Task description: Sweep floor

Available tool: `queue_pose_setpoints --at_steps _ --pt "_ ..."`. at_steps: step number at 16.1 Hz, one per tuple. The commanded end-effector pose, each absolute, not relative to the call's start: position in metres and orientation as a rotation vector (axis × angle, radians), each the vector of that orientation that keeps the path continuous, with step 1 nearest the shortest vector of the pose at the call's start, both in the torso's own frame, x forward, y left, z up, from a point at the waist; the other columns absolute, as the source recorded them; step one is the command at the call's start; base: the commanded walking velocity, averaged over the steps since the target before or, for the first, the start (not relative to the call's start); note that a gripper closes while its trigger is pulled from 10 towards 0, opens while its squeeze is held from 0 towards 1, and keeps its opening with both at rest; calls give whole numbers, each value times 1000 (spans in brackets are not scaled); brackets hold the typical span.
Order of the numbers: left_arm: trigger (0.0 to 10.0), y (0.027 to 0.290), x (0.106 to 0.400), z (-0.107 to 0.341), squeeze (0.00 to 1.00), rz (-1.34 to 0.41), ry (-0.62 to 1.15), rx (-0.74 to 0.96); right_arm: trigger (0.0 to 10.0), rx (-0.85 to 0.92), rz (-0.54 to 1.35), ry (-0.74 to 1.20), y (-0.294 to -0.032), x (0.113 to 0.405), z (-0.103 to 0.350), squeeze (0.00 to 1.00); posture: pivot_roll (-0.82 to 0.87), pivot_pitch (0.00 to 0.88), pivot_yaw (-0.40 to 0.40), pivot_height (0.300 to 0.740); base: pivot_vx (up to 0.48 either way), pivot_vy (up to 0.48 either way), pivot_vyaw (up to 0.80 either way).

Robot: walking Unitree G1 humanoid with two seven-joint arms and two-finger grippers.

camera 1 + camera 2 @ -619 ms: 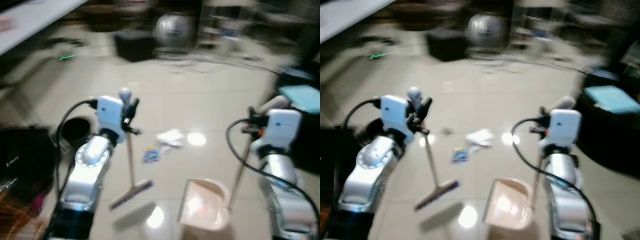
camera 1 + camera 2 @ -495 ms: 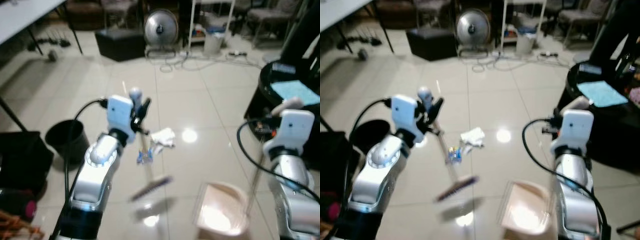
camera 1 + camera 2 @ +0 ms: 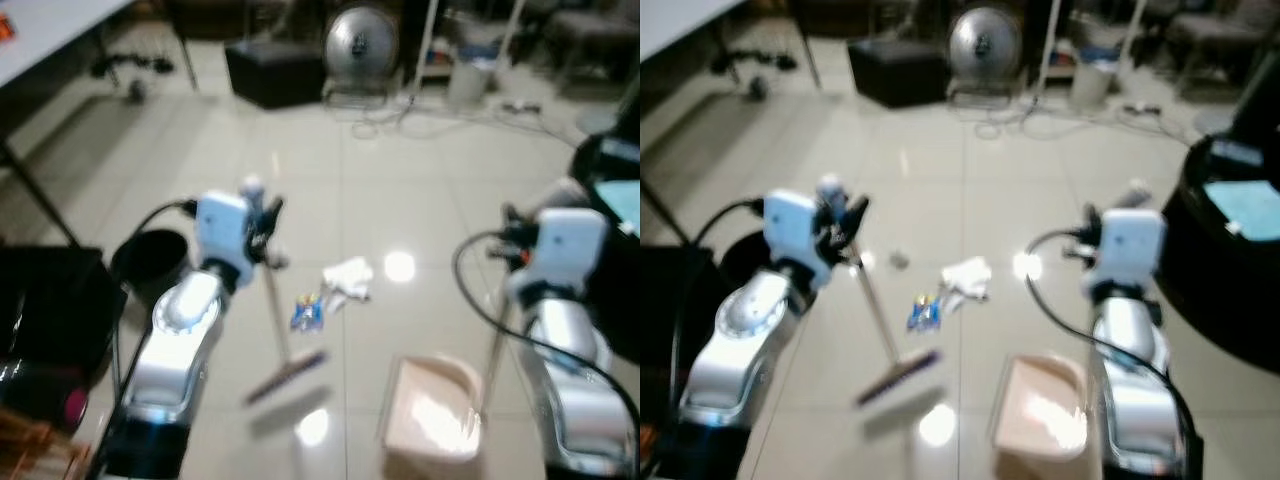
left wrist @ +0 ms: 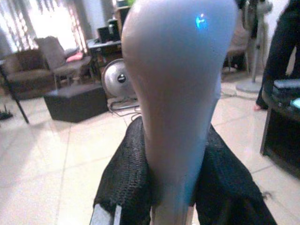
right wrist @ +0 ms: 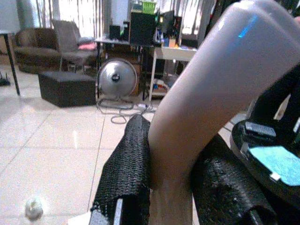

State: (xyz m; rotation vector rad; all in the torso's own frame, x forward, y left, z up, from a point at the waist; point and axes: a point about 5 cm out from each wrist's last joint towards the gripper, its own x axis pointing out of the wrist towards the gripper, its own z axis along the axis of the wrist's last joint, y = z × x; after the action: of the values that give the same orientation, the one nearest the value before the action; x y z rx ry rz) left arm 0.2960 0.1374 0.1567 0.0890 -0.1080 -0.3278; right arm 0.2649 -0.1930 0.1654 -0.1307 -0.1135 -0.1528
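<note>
The left gripper (image 3: pixel 262 222) has its jaws clenched on the top of the broom (image 3: pixel 275 310), whose long handle slants down and to the right, ending with the bristle head above the tiled floor (image 3: pixel 400 190). The right gripper (image 5: pixel 173 187) grips the upright handle of the dustpan (image 3: pixel 432 420), which is held just above the floor with its mouth facing left. Between them, just ahead, lie a white crumpled paper (image 3: pixel 349 276) and a blue wrapper (image 3: pixel 306 313).

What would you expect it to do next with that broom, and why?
Probably draw the broom in the left gripper toward the dustpan held by the right gripper: the crumpled paper and blue wrapper lie beyond both.
</note>
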Motion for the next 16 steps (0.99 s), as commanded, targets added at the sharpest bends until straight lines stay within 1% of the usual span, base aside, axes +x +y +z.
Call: queue_pose_setpoints --at_steps 1,8,16 --pt "10000 129 297 168 0 -351 -164 88 10000 -138 -179 -145 -200 263 171 0 -128 0 29 740 330 0 0" --pt "10000 129 298 168 0 -346 -164 92 10000 -133 -198 -132 -205 264 170 0 -128 0 31 740 331 0 0" --pt "10000 134 300 167 0 -305 -157 109 10000 -202 -163 -109 -198 270 168 0 -125 0 34 740 331 0 0"
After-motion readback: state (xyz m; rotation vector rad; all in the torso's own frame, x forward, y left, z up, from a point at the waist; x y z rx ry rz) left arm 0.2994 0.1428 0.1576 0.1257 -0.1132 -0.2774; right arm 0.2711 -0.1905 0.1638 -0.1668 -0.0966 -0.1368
